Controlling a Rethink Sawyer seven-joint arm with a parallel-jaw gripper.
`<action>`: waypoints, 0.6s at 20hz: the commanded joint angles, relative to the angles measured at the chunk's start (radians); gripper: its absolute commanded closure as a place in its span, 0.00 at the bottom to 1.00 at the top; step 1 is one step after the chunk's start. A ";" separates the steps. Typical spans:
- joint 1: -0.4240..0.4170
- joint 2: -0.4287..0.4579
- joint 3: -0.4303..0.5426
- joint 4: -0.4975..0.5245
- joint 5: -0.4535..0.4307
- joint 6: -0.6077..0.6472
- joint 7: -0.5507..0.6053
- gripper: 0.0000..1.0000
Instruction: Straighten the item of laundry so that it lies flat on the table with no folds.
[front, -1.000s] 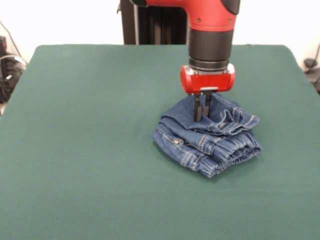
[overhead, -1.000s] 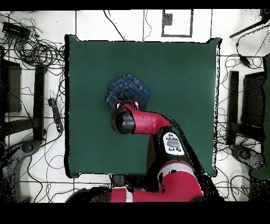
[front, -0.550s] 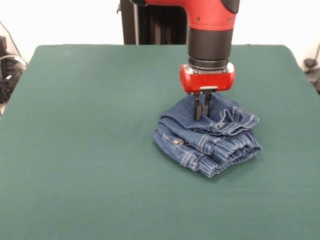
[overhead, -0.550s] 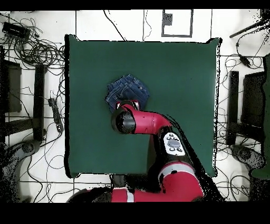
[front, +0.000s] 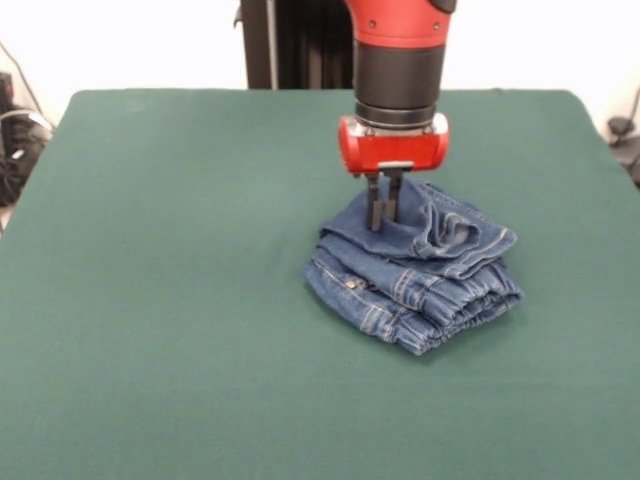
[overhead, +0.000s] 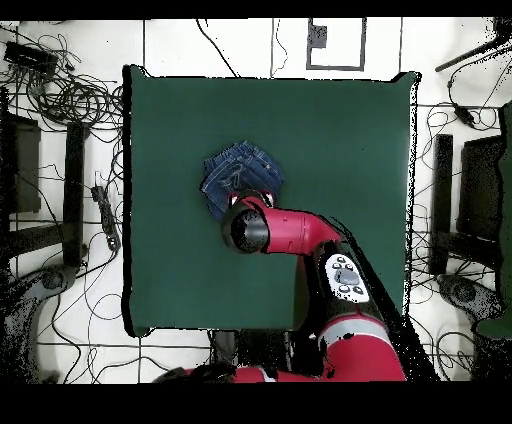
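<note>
Gripper (front: 384, 218) now shifted sideways from a second ago, toward the picture's left in the front view, and raised a touch, dragging the top layer of the jeans (front: 415, 270) along. Fingers close together, pinched on a fold of denim near the bundle's far edge; cloth there pulled up into a small peak under the tips. Upper flap visibly reshaped: a pocket of fabric opening up beside the fingers, where half a second back lay a flatter crumple. Lower layers, gathered waistband included, unmoved on the table (front: 180, 300). Jeans sitting right of centre in the front view, bundled in stacked folds, well clear of every edge. Overhead, arm covering part of the bundle, denim peeking out beyond the wrist (overhead: 238, 172).

Meaning for the task: probably the start of an unfolding pull, top layer beginning to peel off the stack. Far from flat yet; several folds left to open.
</note>
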 joint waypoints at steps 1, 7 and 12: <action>-0.022 0.033 0.046 0.042 -0.089 0.092 0.008 1.00; -0.047 0.067 0.044 0.007 -0.157 0.069 0.005 1.00; -0.056 0.077 0.041 -0.016 -0.192 0.089 0.005 1.00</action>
